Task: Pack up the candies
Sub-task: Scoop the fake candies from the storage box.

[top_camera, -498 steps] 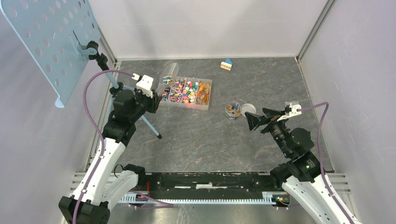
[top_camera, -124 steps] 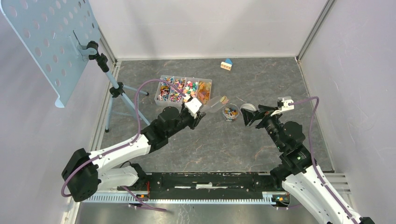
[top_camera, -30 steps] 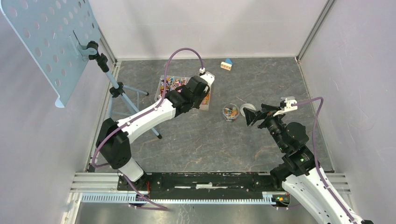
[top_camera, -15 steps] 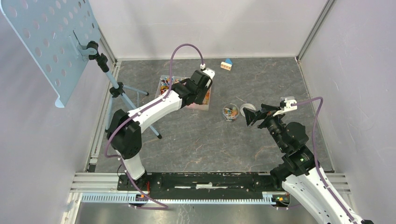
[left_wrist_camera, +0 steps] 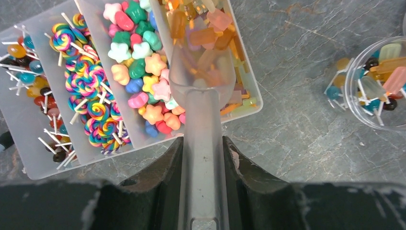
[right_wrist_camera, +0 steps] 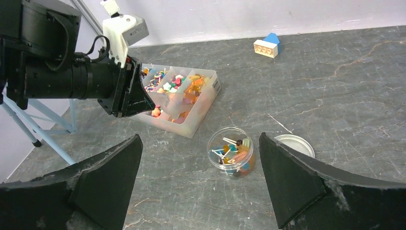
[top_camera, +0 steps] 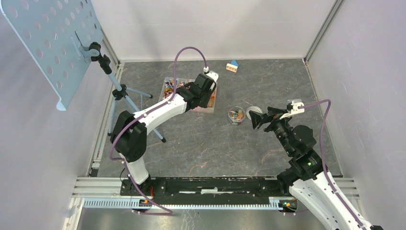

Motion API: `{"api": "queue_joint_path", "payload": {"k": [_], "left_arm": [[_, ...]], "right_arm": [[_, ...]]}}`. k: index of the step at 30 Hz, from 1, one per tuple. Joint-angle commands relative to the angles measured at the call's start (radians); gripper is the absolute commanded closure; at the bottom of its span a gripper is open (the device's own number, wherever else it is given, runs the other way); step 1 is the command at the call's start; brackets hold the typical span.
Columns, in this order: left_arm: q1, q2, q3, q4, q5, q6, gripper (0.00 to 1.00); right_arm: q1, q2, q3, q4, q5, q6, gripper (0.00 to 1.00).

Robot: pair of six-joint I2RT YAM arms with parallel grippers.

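A clear divided tray (left_wrist_camera: 43, 165) holds the candies (left_wrist_camera: 143, 72): lollipops, swirl pops, star and flower shapes, and orange pieces. My left gripper (left_wrist_camera: 203, 143) is shut on the handle of a clear plastic scoop (left_wrist_camera: 201, 76). The scoop's bowl lies in the tray's right-hand compartment among the orange pieces. In the top view the left arm covers most of the tray (top_camera: 166, 86). A small clear jar (top_camera: 236, 115) with a few candies stands right of the tray, also in the right wrist view as the jar (right_wrist_camera: 231, 150). My right gripper (right_wrist_camera: 200, 139) hangs open, just short of the jar.
The jar's round lid (top_camera: 255, 111) lies right beside the jar. A blue-roofed toy house (top_camera: 232, 66) sits near the back wall. A tripod (top_camera: 119, 91) carrying a perforated panel (top_camera: 48, 43) stands at the left, next to the tray.
The left arm has carried the scoop from the jar back to the tray and, over the last second, moved slightly farther over its right compartment. The right arm has not moved.
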Motion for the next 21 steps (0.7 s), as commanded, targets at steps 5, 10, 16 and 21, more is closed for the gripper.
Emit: {"api": "queue_joint_path", "payload": {"k": [5, 10, 16, 21], "left_arm": [[0.01, -0.046, -0.113, 0.101, -0.015, -0.073, 0.98], [0.011, -0.055, -0.136, 0.117, -0.029, -0.074, 0.98], [0.009, -0.074, -0.182, 0.159, -0.033, -0.084, 0.98], [0.008, -0.105, -0.239, 0.212, -0.052, -0.079, 0.98]], "right_arm": [[-0.002, 0.005, 0.001, 0.043, -0.008, -0.001, 0.02], [-0.002, -0.001, -0.004, 0.041, -0.004, -0.001, 0.02], [-0.001, -0.01, -0.01, 0.042, -0.002, 0.005, 0.02], [-0.002, -0.005, -0.005, 0.04, -0.004, 0.006, 0.02]]}}
